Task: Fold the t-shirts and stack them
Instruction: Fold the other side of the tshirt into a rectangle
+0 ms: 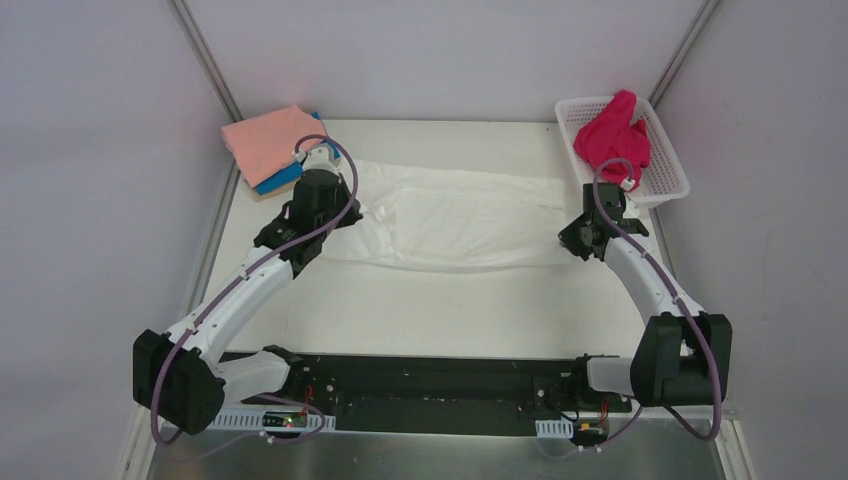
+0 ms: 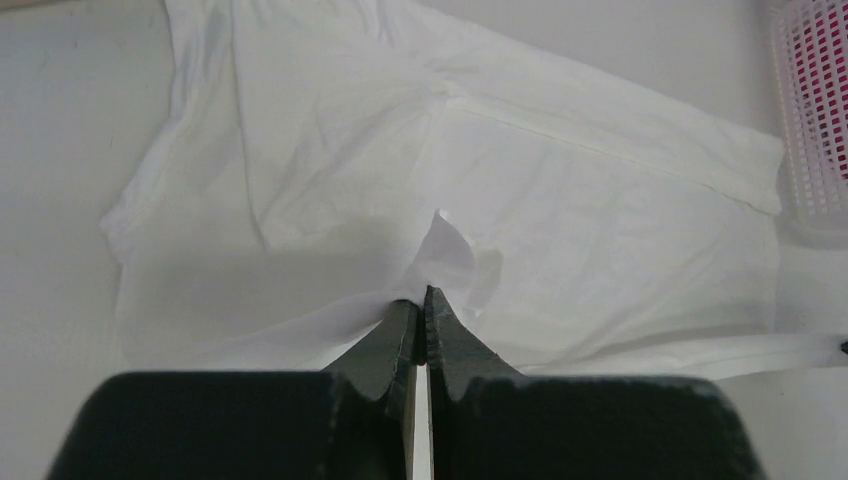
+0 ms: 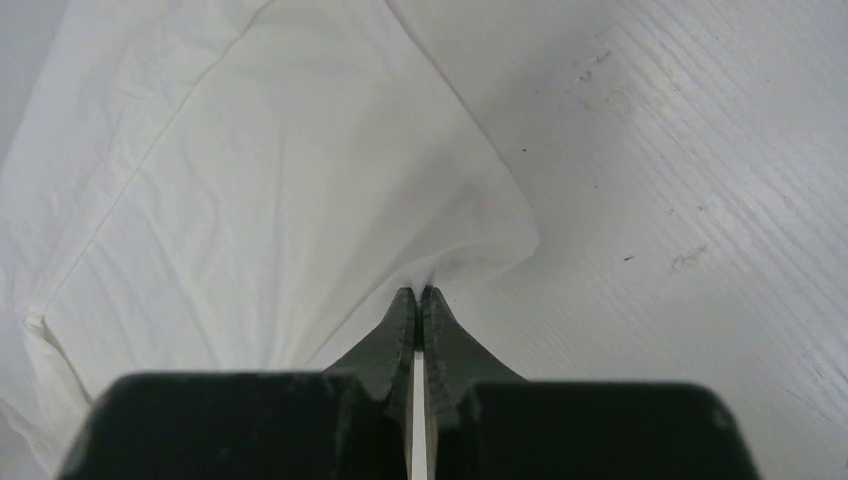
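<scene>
A white t-shirt [image 1: 460, 215] lies spread across the middle of the table, plain side up, no print showing. My left gripper [image 1: 352, 213] is shut on the shirt's left edge; in the left wrist view [image 2: 421, 298] a pinch of white cloth [image 2: 445, 250] rises from its tips. My right gripper [image 1: 572, 240] is shut on the shirt's right corner, seen in the right wrist view [image 3: 418, 293] with cloth [image 3: 300, 200] fanning out left. A folded salmon-pink tee [image 1: 268, 140] sits on a folded blue tee [image 1: 283, 178] at the back left. A magenta tee [image 1: 612, 138] lies crumpled in the basket.
The white lattice basket [image 1: 668, 172] stands at the back right corner, close behind my right arm; its edge shows in the left wrist view [image 2: 815, 110]. Bare table [image 1: 440, 310] stretches in front of the shirt. Grey walls enclose the table at the back and both sides.
</scene>
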### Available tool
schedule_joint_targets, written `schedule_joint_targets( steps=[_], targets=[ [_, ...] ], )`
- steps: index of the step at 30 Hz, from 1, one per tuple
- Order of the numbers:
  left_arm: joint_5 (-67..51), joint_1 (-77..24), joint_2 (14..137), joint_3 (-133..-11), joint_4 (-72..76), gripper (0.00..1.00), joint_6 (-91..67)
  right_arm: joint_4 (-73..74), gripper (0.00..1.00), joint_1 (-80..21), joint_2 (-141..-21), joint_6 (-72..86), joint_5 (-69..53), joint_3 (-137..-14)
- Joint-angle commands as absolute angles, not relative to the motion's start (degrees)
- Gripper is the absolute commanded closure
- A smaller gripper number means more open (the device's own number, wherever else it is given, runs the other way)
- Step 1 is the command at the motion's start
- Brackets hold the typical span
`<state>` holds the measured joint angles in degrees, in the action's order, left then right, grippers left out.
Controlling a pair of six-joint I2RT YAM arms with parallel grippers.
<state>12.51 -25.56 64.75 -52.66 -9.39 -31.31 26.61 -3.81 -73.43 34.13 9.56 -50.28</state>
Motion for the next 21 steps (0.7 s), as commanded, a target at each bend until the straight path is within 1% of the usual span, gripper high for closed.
schedule_joint_targets(
  steps=[1, 9, 13, 21],
  targets=[
    [5.56, -21.97, 67.72, -56.59, -2.33, 1.00, -22.33, 27.89, 1.00, -3.12, -76.19, 32.79, 9.63, -55.50],
    [-7.20, -15.62, 79.69, -65.56, 2.47, 1.00, -15.49, 27.03, 1.00, -2.99, -79.61, 32.92, 10.39, -58.58],
    [-10.80, -13.16, 85.28, -69.27, 3.98, 1.00, -15.20, 26.69, 1.00, -2.77, -80.68, 33.06, 11.58, -59.23],
    [-14.48, -10.14, 90.11, -73.17, 5.26, 1.00, -14.16, 26.33, 1.00, -2.46, -84.23, 33.13, 12.19, -62.92]
  ],
)
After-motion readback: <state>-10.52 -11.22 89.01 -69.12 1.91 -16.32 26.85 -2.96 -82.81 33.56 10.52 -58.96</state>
